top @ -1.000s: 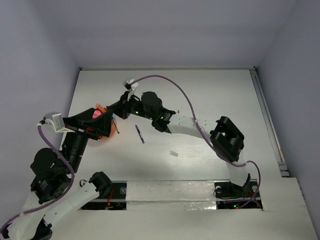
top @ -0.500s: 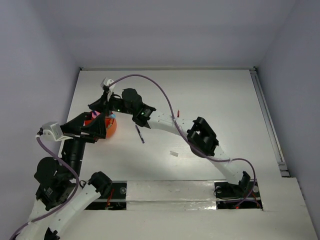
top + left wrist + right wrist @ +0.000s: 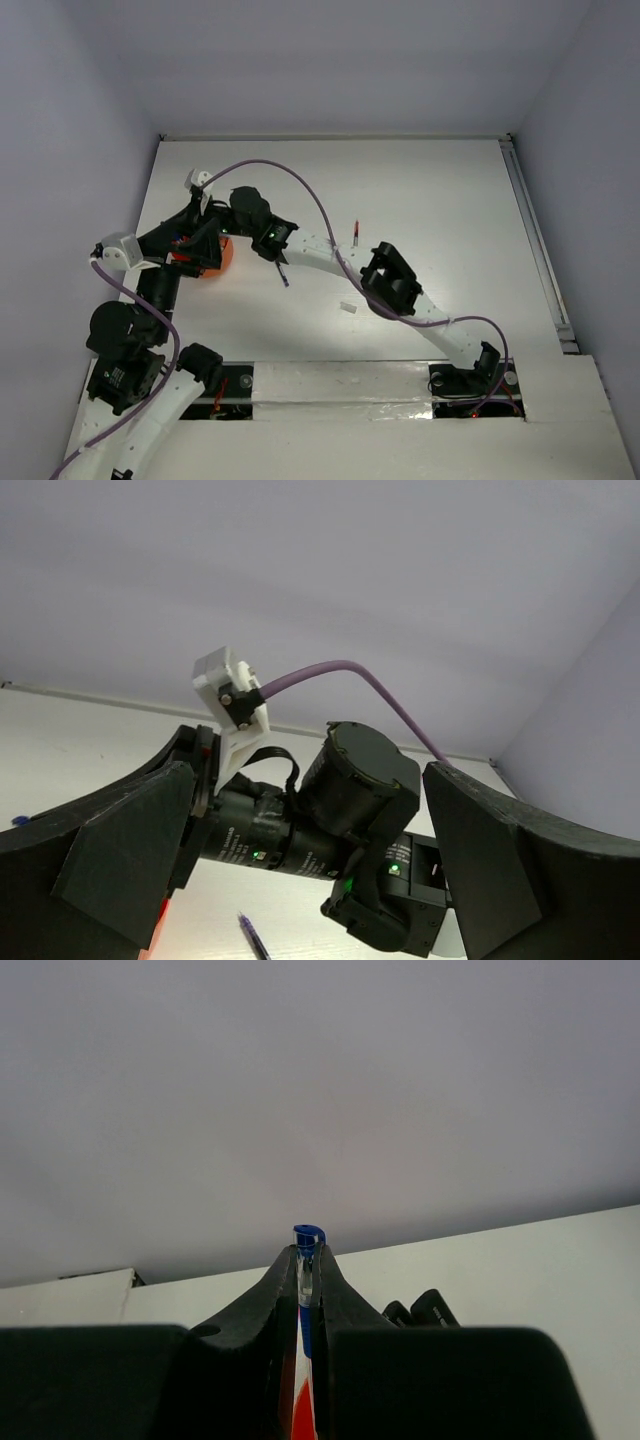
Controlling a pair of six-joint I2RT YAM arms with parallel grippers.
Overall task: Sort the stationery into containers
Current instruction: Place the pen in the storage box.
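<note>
I have the white table (image 3: 450, 190) in view, flat and matte, closed in by pale lavender walls at the back and sides. Its right half and far strip lie open, and a metal rail (image 3: 535, 240) runs along the right edge. Both arms crowd the left side, close to that edge.

The right arm (image 3: 400, 290), white shells with black joints and a purple cable, stretches across to get there. Its gripper (image 3: 308, 1260) is pressed together on a slim blue pen (image 3: 309, 1233), whose cap pokes past the black fingertips. The left gripper (image 3: 307, 775) is spread wide, its blocky matte fingers framing the right wrist.

The round orange pot (image 3: 225, 256), smooth plastic, sits beside the left gripper, partly hidden by it. A dark slim pen (image 3: 281, 272) lies just right of the pot, and a red pen (image 3: 356, 232) lies farther right. A small white bit (image 3: 347, 307) is toward the near edge.
</note>
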